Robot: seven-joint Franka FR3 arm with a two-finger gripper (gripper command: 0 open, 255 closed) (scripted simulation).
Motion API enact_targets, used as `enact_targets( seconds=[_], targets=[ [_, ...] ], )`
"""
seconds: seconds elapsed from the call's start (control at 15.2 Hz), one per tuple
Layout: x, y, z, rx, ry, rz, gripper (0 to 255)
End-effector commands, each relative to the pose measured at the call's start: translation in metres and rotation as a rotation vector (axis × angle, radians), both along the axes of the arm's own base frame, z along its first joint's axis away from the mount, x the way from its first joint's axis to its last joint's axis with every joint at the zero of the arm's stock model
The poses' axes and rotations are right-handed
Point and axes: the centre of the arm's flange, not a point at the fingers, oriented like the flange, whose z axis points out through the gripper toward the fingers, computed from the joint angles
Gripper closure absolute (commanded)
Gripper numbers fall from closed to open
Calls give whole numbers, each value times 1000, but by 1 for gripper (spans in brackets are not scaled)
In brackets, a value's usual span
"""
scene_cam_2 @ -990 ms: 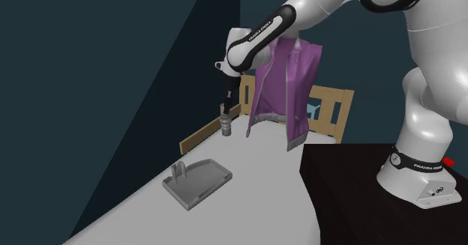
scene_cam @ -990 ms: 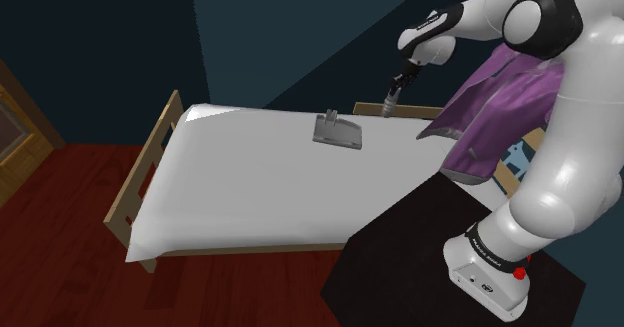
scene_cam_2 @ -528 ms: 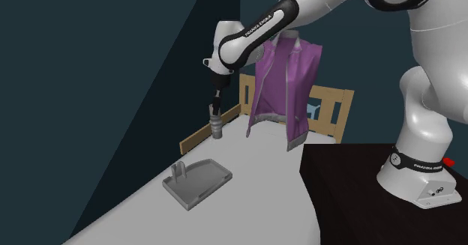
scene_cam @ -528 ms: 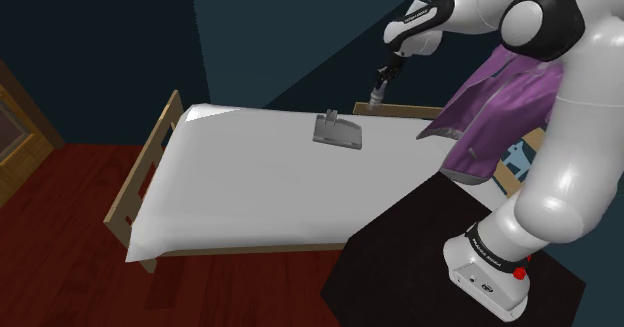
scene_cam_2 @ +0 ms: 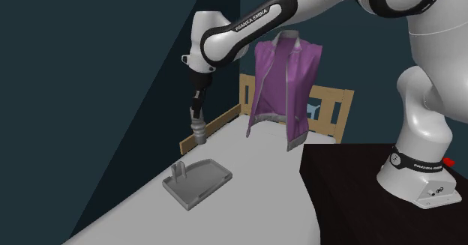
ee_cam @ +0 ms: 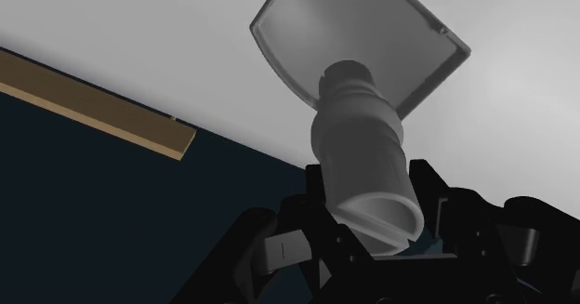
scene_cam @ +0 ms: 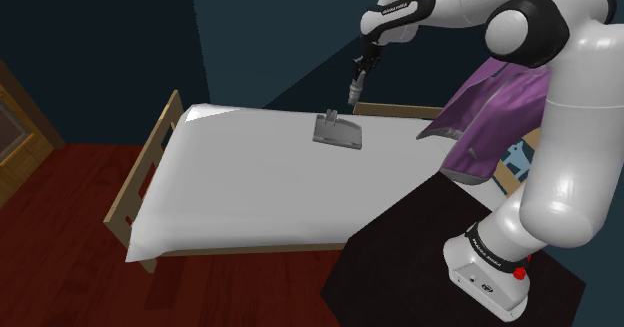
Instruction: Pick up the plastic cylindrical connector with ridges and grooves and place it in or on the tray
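Wrist view: pincer [ee_cam: 372, 220] clasps grey ridged connector [ee_cam: 358, 149], tray [ee_cam: 302, 23] beyond.

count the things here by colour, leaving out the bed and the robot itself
grey: 2, the connector clasped in the tool and the tray lying on the bed
purple: 1, the hanging vest
total: 3

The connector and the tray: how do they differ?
The connector is a stepped cylinder; the tray is flat and shallow. The connector hangs clasped in the gripper; the tray lies on the bed. The connector is far smaller than the tray. Both are grey.
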Motion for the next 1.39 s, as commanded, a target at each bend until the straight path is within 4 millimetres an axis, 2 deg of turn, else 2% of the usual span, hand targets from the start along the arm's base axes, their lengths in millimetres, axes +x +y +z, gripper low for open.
enact_targets(
  seconds=[0.0, 1.32],
  targets=[
    [11, 21, 9, 0, 0, -1, 255],
    [11, 21, -97, 0, 0, -1, 255]
  ],
)
